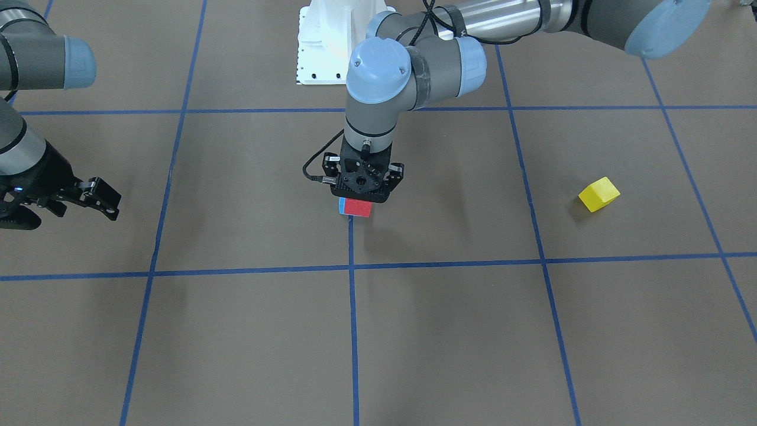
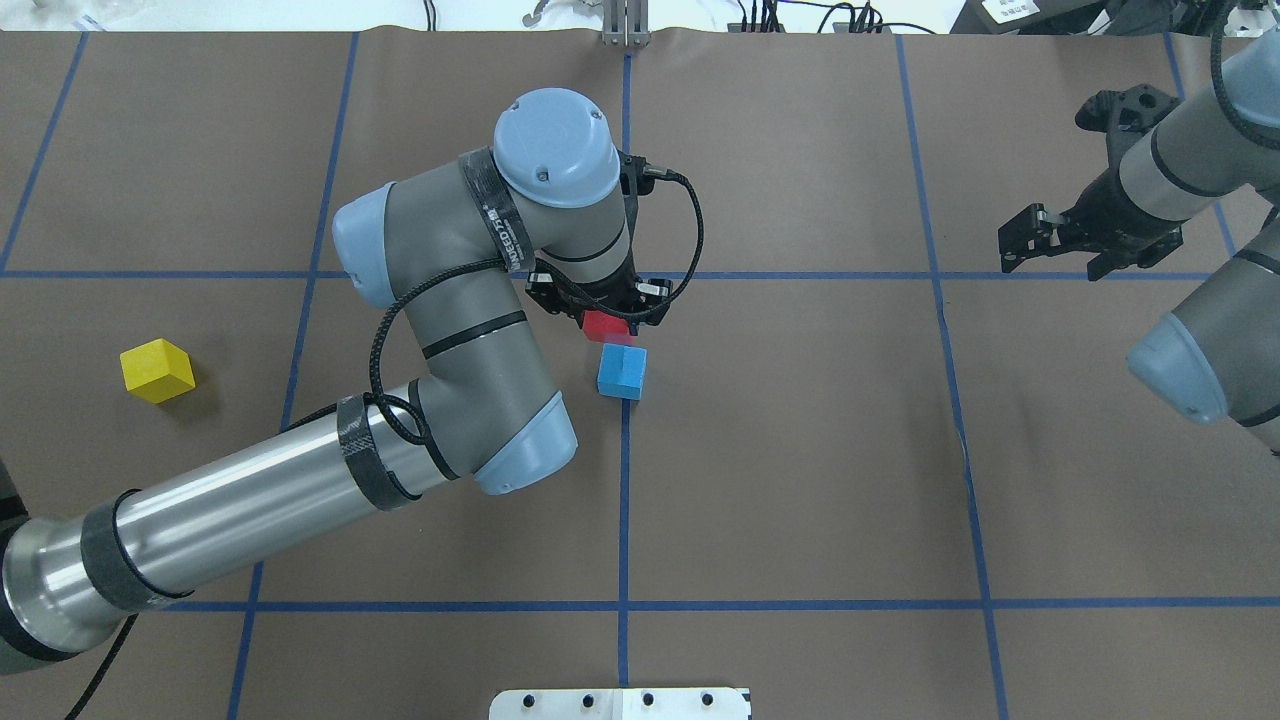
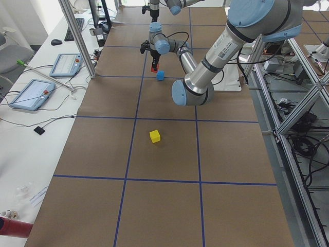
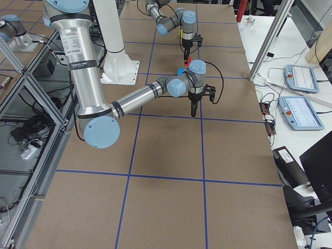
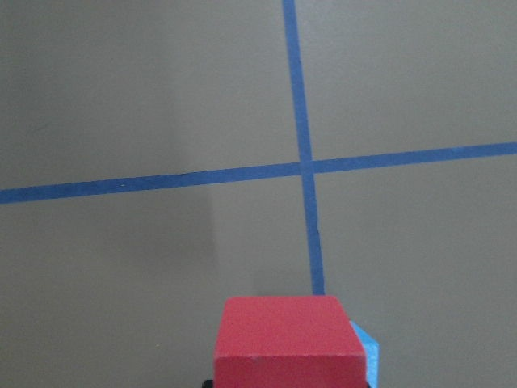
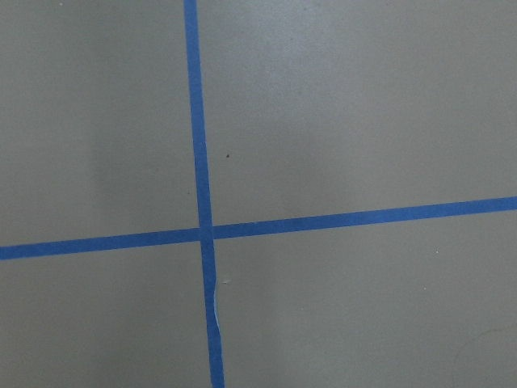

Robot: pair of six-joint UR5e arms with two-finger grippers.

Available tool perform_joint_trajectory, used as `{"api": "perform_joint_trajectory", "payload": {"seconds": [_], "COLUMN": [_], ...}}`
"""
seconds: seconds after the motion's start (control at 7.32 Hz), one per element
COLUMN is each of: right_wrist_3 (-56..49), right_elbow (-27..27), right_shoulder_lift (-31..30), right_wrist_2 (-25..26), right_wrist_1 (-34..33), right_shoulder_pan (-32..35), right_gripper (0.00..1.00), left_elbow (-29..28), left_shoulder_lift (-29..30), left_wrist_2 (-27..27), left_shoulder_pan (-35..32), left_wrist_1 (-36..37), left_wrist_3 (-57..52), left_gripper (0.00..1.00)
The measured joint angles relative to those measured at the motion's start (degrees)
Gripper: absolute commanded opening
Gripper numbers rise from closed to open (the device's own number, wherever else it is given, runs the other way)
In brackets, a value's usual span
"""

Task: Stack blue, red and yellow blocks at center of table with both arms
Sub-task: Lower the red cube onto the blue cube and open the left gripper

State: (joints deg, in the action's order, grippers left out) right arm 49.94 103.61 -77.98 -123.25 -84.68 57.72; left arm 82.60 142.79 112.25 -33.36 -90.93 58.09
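Hovering at the desk (image 2: 800, 480) centre, the left gripper (image 2: 600, 310) clamps the red block (image 2: 605, 325) over the blue block (image 2: 621, 371) for stacking; contact is unclear. Right gripper (image 2: 1030, 240) sits aside, jaws apart, clearing room; yellow block (image 2: 157, 370) lies well apart.

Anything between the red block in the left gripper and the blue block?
Nothing visible. The left gripper holds the red block close by the blue block, whose top is bare; the yellow block lies far off.
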Motion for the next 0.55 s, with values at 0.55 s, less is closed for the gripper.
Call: {"api": "perform_joint_trajectory", "payload": {"seconds": [0.55], "right_wrist_3": [0.3], "right_elbow": [-0.1], "right_shoulder_lift": [-0.2], "right_wrist_2": [-0.4], "right_wrist_1": [0.2], "right_shoulder_pan": [0.4], "right_gripper": [1.0], "left_elbow": [-2.0], "left_shoulder_lift": [2.2], "left_wrist_2": [-1.5], "left_shoulder_pan": [1.9], "left_wrist_1": [3.5], "left_wrist_3": [2.3], "left_gripper": [0.0]}}
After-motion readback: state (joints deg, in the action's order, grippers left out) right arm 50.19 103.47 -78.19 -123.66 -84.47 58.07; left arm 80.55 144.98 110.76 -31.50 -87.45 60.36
